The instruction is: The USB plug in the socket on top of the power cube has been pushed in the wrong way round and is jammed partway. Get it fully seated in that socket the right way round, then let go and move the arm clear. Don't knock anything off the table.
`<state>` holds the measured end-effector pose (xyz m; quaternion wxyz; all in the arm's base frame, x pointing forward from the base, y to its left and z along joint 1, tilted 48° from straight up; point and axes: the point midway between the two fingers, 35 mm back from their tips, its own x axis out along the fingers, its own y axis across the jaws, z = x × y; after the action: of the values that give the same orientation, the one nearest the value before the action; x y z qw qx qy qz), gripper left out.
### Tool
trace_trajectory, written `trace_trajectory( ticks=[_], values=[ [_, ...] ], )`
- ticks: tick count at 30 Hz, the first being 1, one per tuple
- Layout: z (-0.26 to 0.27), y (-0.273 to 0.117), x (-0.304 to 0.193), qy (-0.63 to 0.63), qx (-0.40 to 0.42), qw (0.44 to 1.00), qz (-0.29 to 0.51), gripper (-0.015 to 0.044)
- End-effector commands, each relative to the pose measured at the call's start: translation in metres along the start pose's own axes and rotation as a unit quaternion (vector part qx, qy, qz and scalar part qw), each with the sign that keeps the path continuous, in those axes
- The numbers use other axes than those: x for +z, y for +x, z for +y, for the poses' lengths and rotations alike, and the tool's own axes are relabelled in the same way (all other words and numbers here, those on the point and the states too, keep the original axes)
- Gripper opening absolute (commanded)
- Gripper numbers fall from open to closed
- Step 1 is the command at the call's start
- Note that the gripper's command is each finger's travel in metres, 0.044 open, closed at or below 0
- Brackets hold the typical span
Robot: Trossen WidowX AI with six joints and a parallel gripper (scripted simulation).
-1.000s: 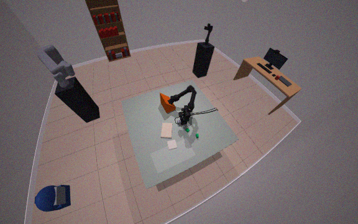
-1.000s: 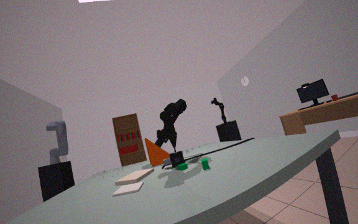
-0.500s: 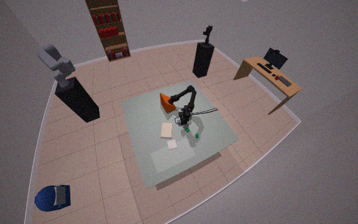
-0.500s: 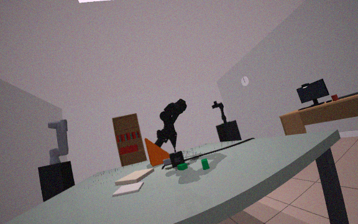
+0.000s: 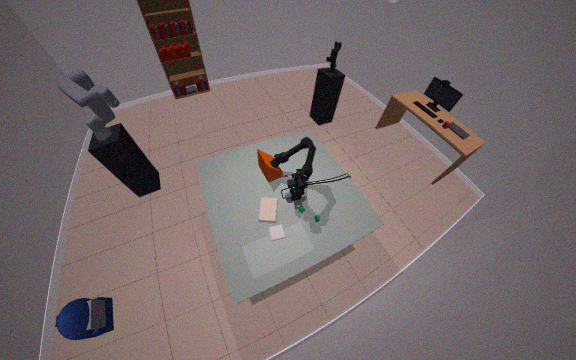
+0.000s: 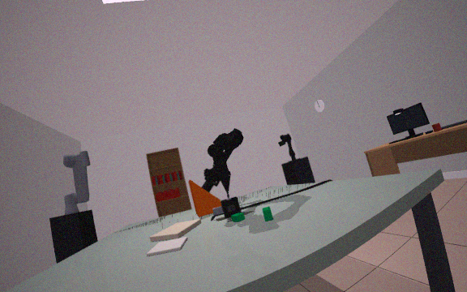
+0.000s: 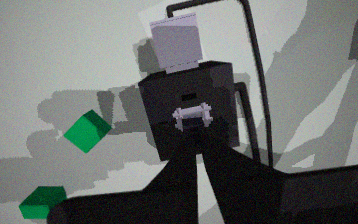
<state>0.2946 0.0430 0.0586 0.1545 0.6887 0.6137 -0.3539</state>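
The black power cube (image 6: 230, 208) (image 7: 156, 107) stands on the table; the wrist view looks down on its top face. On that face are a small dark slot and, below it, a pale, bracket-like piece around a dark centre, which seems to be the USB plug (image 7: 194, 111) in its socket. Its depth and which way round it is cannot be made out. My gripper (image 6: 228, 196) (image 7: 196, 141) is over the cube, shut on the USB plug, with the fingertips at its near edge. The fingers hide part of the plug and the cube's near top.
A pale lavender block (image 7: 177, 42) sits at the cube's far side. Black cables (image 7: 266, 100) run beside the cube. Two green blocks (image 7: 86, 132) (image 7: 42, 202) lie nearby. An orange wedge (image 5: 269, 167) (image 6: 202, 200), a cream slab (image 5: 268, 210) and a white slab (image 5: 277, 232) are also on the table.
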Motion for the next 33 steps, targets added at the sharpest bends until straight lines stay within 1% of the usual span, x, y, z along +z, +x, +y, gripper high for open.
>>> trace_trajectory(
  ticks=[1,33],
  values=[
    [0.001,-0.003,-0.001,-0.003,0.001,1.000,-0.001,0.0000],
    [0.001,-0.024,0.000,-0.003,0.001,1.000,-0.002,0.0000]
  ],
)
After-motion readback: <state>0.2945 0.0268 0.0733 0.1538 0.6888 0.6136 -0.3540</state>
